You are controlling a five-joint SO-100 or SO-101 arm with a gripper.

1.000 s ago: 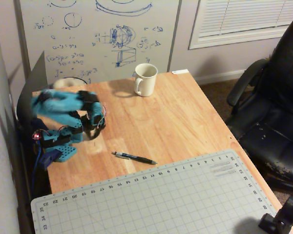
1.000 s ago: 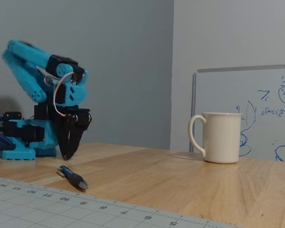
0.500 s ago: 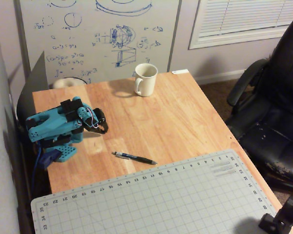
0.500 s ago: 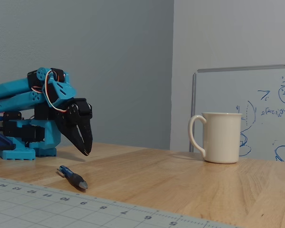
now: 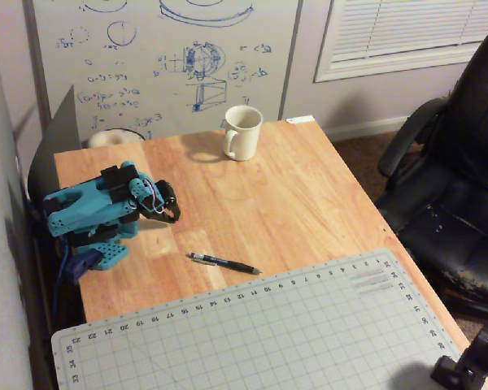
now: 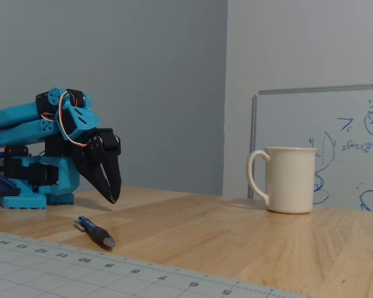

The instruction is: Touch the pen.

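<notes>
1. The claw (image 5: 174, 214) hangs at the end of the folded turquoise arm (image 5: 85, 207), its black fingers pointing down toward the desk (image 5: 293, 195). In the low side view the claw (image 6: 114, 197) has its two fingers drawn together to a single narrow point, with nothing between them, and the tips sit just above the wood without touching it.

2. The arm is tucked back on itself, upper and lower segments stacked, with its blue base (image 6: 25, 198) planted at the left edge of the desk in both fixed views. Orange and white wires loop over the wrist joint.

3. The pen (image 5: 224, 262) lies flat on the bare wood, a little way in front of the claw and apart from it. From above it runs slantwise, silvery end toward the arm, dark pointed end toward the right. In the side view the pen (image 6: 94, 231) lies end-on toward the camera, below and a bit left of the claw tips.

4. Just past the pen, the grey cutting mat (image 5: 260, 333) with its printed grid and ruler numbers covers the near part of the desk. The pen lies close to its edge but stays on the wood.

5. A cream mug (image 5: 242, 132) stands upright at the far side of the desk, well apart from both arm and pen, with its handle on the left in both views.

6. Behind the desk a whiteboard (image 5: 171, 57) with blue sketches leans against the wall, and a black office chair (image 5: 455, 179) stands off to the right.
</notes>
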